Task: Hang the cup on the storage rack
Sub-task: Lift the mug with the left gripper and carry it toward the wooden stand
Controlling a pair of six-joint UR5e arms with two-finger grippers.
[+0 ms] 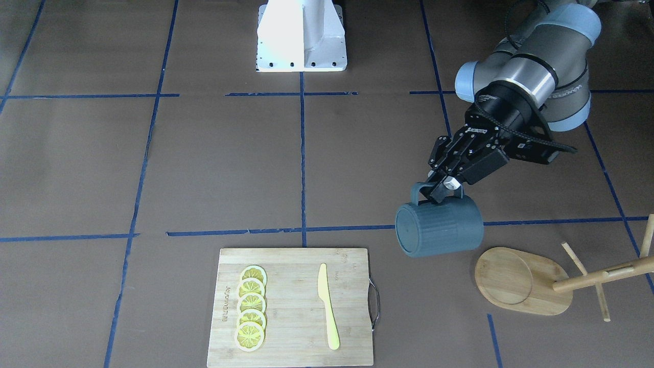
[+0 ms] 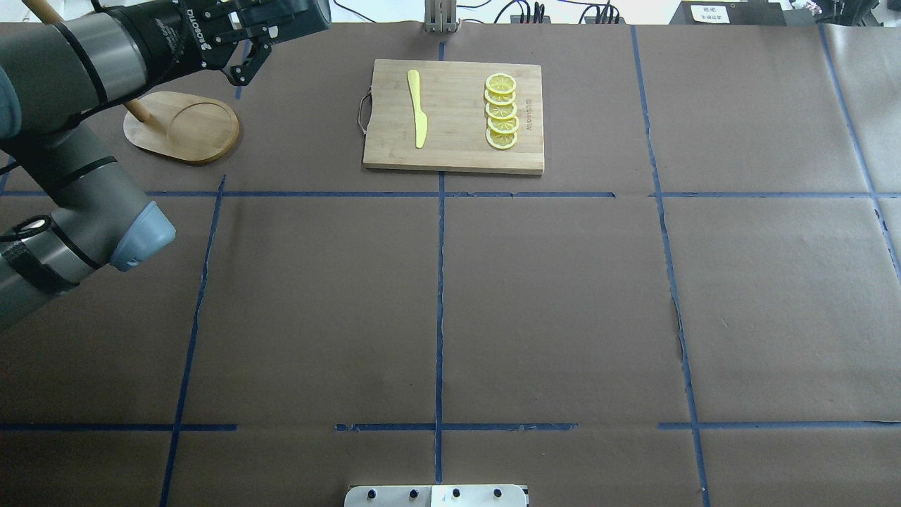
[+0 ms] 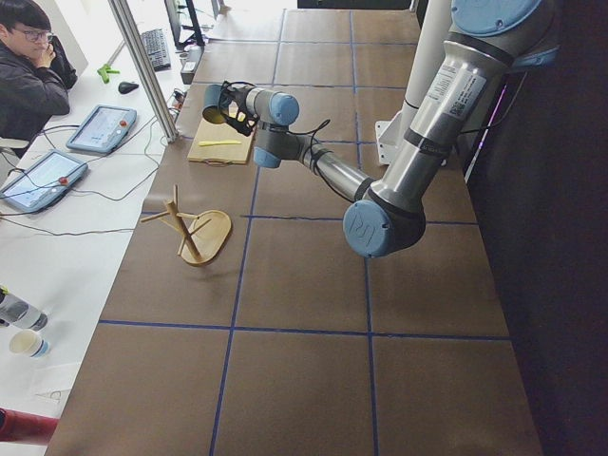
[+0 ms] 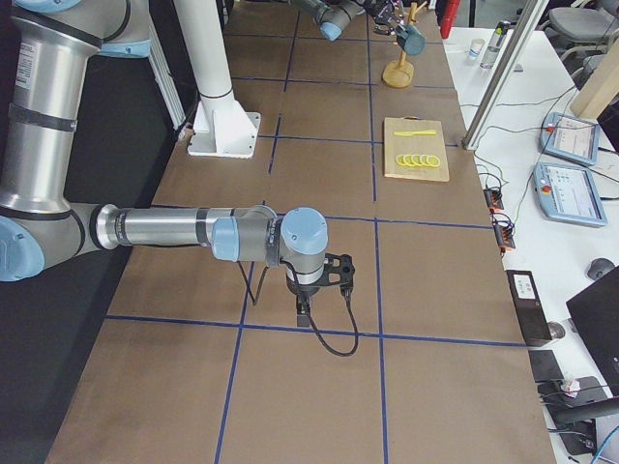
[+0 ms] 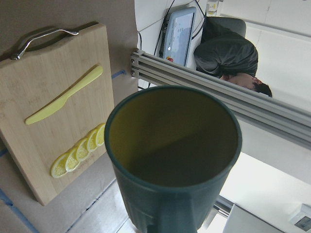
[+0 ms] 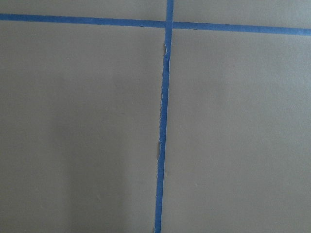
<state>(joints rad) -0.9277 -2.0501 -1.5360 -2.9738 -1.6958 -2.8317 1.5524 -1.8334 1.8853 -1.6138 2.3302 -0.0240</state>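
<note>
The dark blue-grey ribbed cup (image 1: 439, 227) hangs in the air, tipped on its side with its bottom toward the left of the front view. My left gripper (image 1: 442, 189) is shut on its squared handle (image 1: 420, 191). The left wrist view looks into the cup's yellow interior (image 5: 172, 141). The bamboo storage rack (image 1: 521, 281) stands on the table just beside the cup, with its pole (image 1: 603, 276) and thin pegs bare. It also shows in the overhead view (image 2: 183, 127). My right gripper (image 4: 305, 314) points down over bare table, far from both; it is open.
A bamboo cutting board (image 1: 296, 306) with a yellow knife (image 1: 327, 306) and several lemon slices (image 1: 251, 306) lies next to the cup, on the side away from the rack. The white robot base (image 1: 301, 36) stands at the table's robot side. An operator (image 3: 28, 66) sits beyond the far edge.
</note>
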